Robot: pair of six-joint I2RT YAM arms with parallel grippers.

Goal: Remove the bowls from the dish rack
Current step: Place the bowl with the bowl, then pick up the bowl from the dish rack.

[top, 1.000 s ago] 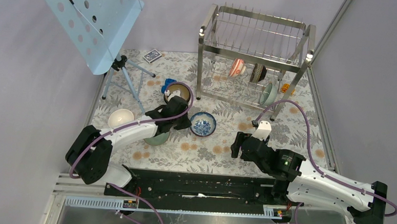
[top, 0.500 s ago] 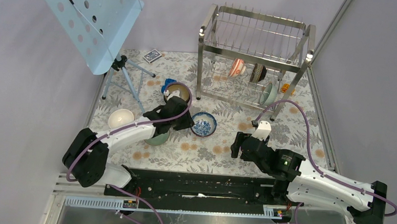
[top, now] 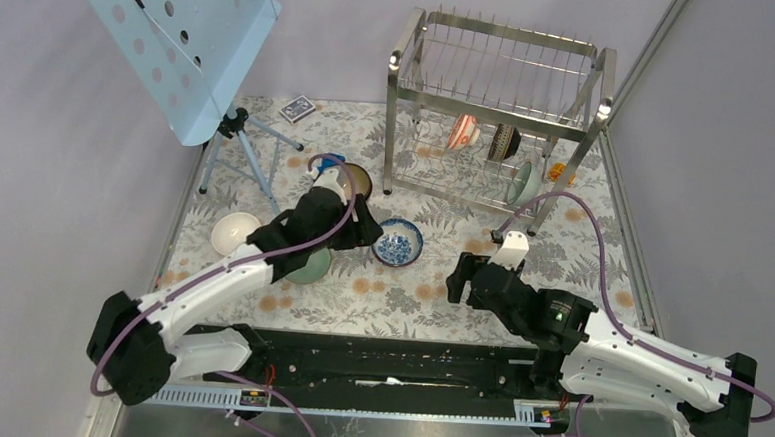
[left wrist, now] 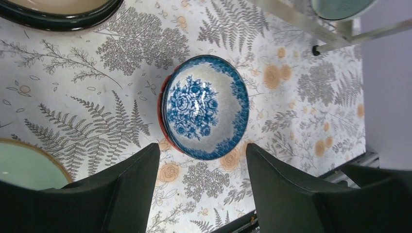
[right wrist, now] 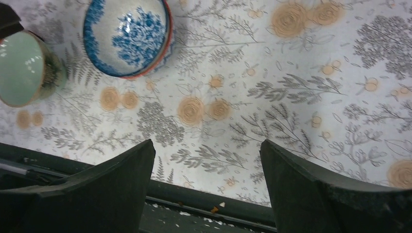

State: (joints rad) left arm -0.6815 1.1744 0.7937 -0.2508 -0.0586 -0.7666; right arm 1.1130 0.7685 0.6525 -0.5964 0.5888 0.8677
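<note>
The dish rack (top: 500,104) stands at the back right. Its lower tier holds an orange-red patterned bowl (top: 461,132), a dark brown bowl (top: 505,142) and a pale green bowl (top: 523,183). On the table sit a blue-and-white bowl (top: 397,242) (left wrist: 204,107) (right wrist: 127,36), a dark brown bowl with a tan inside (top: 355,180), a pale green bowl (top: 313,268) (right wrist: 19,68) and a white bowl (top: 235,233). My left gripper (top: 361,227) (left wrist: 202,148) hangs open above the blue-and-white bowl's near-left edge, apart from it. My right gripper (top: 457,282) (right wrist: 208,143) is open and empty over the cloth to that bowl's right.
A pale blue perforated music stand (top: 173,37) on a tripod (top: 237,151) fills the back left. A card deck (top: 296,108) lies behind it. A small orange object (top: 561,172) sits by the rack's right leg. A black rail (top: 386,359) runs along the table's near edge.
My left gripper has opened and risen from the blue-and-white bowl. The left arm's base link has swung left. The right arm has barely moved.
</note>
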